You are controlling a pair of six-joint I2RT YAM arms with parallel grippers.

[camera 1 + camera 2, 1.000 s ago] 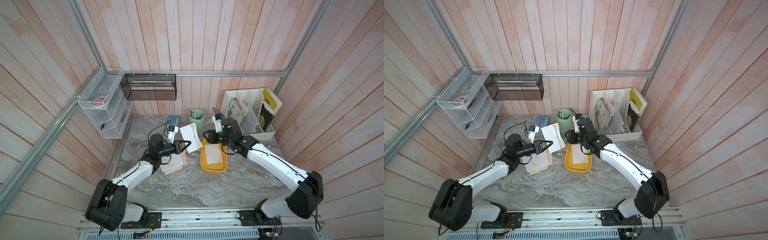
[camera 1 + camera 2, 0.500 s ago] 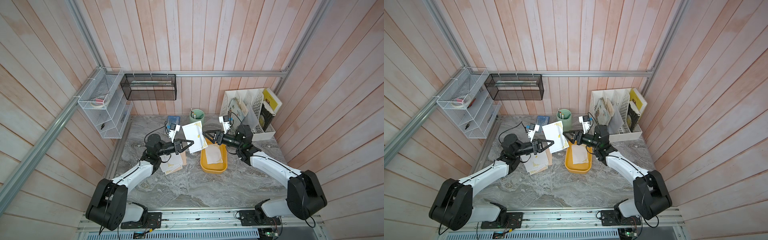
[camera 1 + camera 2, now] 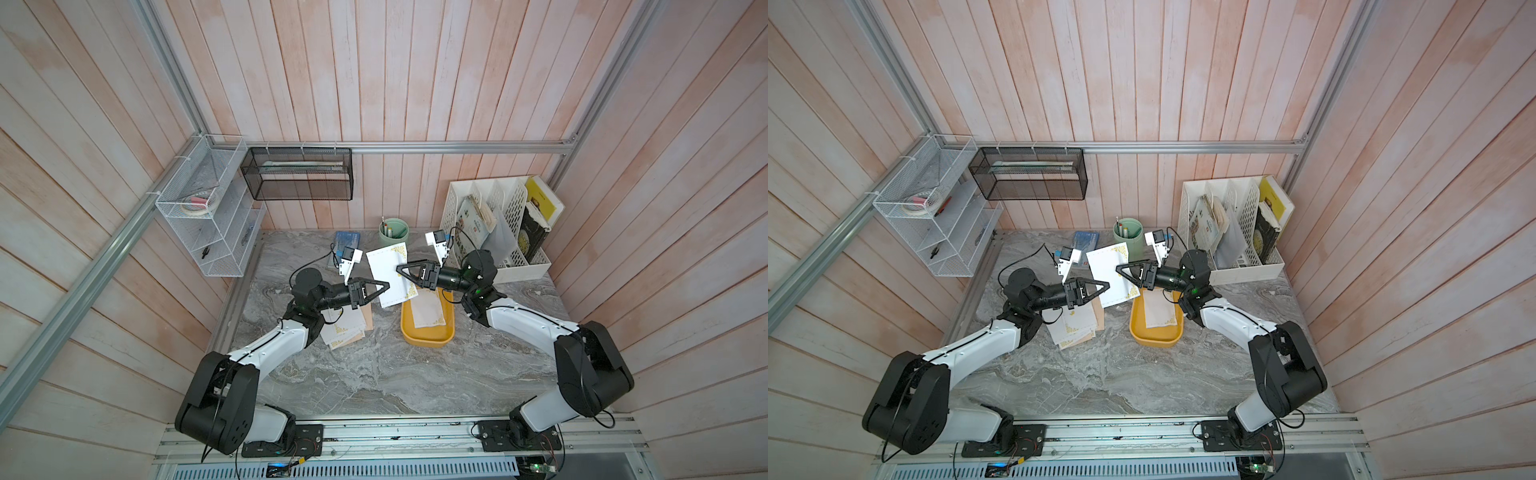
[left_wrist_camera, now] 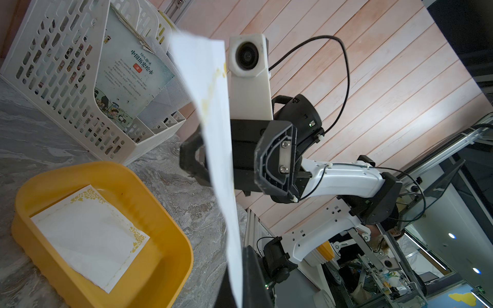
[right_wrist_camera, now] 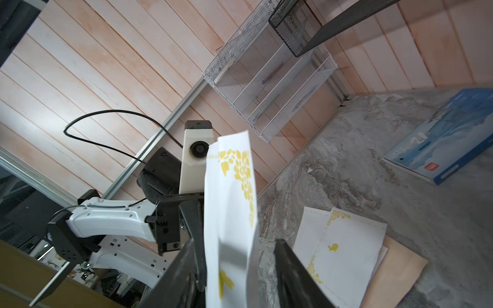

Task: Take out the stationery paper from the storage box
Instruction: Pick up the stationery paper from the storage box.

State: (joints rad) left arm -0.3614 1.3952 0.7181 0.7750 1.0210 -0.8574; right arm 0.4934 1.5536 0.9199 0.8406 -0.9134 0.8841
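Grey marbled tabletop (image 3: 374, 374) lay under pink plank walls, with the storage box (image 3: 428, 341) at mid-table, its long axis running from the back wall toward the front rail. 1 white, gold-cornered sheet in the box (image 3: 428, 311) lay flat, lengthwise along the tub. Above the box's far-left end hung the held sheet (image 3: 388, 270), raised off the table between the 2 arms. Its long axis ran roughly back to front in both top views, with the far end toward the green cup (image 3: 393, 232); both wrist views showed it nearly edge-on. The left gripper (image 3: 385, 286) was clamped on its near-left edge. The right gripper (image 3: 399, 268) reached in from the opposite side with its jaws parted, the sheet standing between them and a gap showing beside 1 finger. Left of the box, a pile of sheets (image 3: 347, 330) rested on the table under the left arm, white ones over a peach-tan one.
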